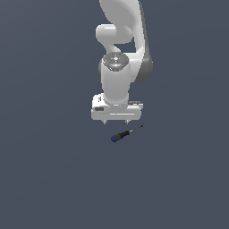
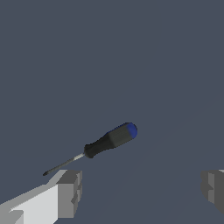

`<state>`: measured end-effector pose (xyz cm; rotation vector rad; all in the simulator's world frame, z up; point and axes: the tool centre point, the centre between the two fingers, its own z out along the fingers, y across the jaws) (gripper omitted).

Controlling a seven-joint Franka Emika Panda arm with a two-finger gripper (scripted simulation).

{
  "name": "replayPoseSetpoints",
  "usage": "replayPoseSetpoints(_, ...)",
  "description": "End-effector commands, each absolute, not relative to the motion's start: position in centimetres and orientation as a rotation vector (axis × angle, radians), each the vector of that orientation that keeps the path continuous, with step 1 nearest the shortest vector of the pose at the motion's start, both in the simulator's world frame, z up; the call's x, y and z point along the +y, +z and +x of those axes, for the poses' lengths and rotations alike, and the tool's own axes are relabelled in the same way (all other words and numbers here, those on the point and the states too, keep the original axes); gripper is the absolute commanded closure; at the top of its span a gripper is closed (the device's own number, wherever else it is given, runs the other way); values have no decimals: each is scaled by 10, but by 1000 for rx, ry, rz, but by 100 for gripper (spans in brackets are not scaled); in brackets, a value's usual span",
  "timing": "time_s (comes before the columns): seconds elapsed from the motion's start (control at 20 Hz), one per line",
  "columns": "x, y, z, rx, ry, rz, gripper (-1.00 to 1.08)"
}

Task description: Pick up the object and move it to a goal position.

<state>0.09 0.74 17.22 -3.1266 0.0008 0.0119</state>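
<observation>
Gripper [image 1: 116,121] (fingertips in view) above screwdriver [image 1: 125,133]

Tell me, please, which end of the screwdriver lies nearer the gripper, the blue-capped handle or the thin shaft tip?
The shaft tip: on the screwdriver, it lies beside one finger of the open gripper; the blue cap points away.

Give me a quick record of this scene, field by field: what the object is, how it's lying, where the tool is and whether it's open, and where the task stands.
object: screwdriver, black handle, blue end cap, thin dark shaft
object pose: lying flat on the grey surface, cap toward the exterior view's left
tool: tool open, fingers spread wide
tool to object: apart, not touching; screwdriver lies ahead of the fingers in the wrist view
held: nothing
task stage: not yet grasped
goal marker: none visible
</observation>
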Motion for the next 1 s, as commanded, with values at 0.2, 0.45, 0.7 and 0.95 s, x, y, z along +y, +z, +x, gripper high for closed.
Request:
replayPoseSetpoints(0.2,9,171,1,-9,13,-3131,-92)
replayPoseSetpoints(0.45,13,168,2,-34,16,-3142,-92)
replayPoseSetpoints(0.7,13,168,2,-34,16,-3142,-92)
replayPoseSetpoints(0.95,14,166,2,-6,16,-3142,-92)
